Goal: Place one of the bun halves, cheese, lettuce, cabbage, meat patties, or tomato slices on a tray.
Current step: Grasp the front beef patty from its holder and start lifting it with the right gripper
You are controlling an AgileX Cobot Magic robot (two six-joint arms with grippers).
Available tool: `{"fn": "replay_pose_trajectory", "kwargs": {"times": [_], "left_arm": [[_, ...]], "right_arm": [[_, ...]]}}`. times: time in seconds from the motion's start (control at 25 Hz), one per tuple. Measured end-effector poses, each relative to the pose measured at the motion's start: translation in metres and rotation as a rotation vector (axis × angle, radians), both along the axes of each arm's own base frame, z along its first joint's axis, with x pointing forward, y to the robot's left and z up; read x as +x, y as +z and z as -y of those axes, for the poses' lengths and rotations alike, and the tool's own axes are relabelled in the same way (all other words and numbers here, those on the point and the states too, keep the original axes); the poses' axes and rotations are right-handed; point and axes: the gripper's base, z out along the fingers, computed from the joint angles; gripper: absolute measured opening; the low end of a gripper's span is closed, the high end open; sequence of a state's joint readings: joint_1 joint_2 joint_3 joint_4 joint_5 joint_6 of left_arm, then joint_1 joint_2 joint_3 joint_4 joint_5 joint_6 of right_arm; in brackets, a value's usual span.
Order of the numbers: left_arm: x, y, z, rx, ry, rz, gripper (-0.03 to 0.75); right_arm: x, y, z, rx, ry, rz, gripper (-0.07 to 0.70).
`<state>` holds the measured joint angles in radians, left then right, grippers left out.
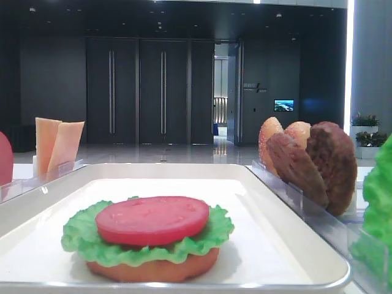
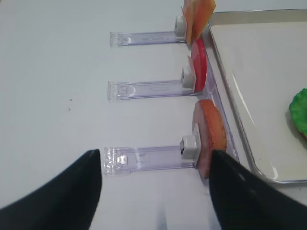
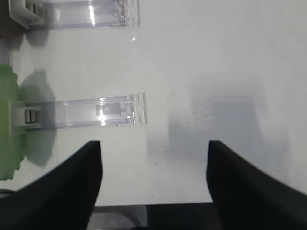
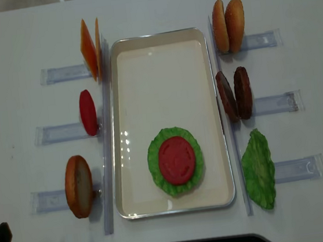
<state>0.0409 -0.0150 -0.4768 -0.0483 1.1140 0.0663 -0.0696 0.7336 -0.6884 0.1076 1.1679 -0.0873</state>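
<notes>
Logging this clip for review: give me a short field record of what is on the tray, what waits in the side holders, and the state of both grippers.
tray: holds one stack
stack: bun base, lettuce, tomato slice on top
left holders: cheese, spare tomato slice, bun half
right holders: two bun halves, meat patties, spare lettuce
left gripper: fingers apart, empty
right gripper: fingers apart, empty

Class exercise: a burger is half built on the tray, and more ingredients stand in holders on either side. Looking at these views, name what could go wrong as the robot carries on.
1. The stack sits near the tray's front end; a piece placed off-centre may slide off the tomato slice.
2. The meat patties lean together upright, so the open right gripper might take both or topple one.
3. The lettuce beside the tray leans over its holder, and a passing arm could knock it.
</notes>
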Motion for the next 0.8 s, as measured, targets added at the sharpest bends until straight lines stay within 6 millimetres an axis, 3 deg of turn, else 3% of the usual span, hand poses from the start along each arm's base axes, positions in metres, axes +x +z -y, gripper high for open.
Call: {"fn": "replay_pose_trajectory", "kwargs": {"times": [0.24,0.64,0.8], "left_arm": [[0.000,0.000,0.000,0.000,0.000,0.000,0.535],[0.000,0.000,0.000,0.000,0.000,0.000,0.535],[0.000,0.000,0.000,0.000,0.000,0.000,0.535]], "right_arm": [[0.041,0.016,-0.001,0.053,0.007,-0.098,0.447],[0.053,0.031,-0.001,0.064,0.006,-0.060,0.444],[0.070,0.033,0.003,0.033,0.003,-0.094,0.445]]}}
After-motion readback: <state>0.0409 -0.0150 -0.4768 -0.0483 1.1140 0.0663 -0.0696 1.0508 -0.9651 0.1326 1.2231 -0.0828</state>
